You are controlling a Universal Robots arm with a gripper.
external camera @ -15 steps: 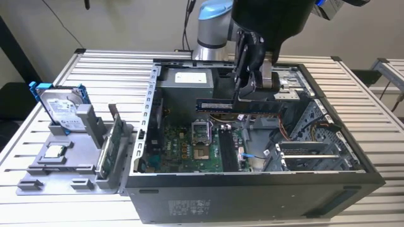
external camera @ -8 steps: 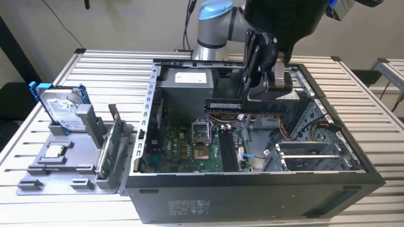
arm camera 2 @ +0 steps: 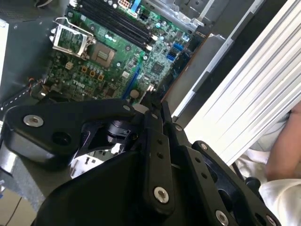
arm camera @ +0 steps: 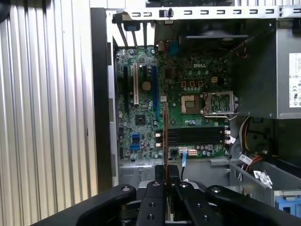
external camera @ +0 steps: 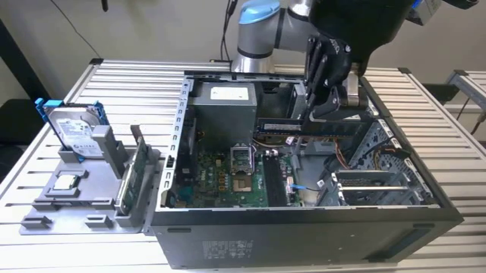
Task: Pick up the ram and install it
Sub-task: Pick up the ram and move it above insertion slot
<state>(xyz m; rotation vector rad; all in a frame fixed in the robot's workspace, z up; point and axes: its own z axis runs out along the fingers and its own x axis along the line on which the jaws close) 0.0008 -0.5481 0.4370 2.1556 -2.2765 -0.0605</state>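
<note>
gripper (external camera: 317, 118) clamped on the ram (external camera: 279, 125)
the ram hangs level over the motherboard (external camera: 220, 183) of the open computer case (external camera: 304, 239).

Soft even light; table slats (arm camera 2: 256, 89) glare white in the second wrist view, case interior (external camera: 285, 102) shadowed.

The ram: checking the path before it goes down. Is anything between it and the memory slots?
Nothing visible does. The ram, clamped in the gripper, hangs over the open case, and the memory slots lie bare.
</note>
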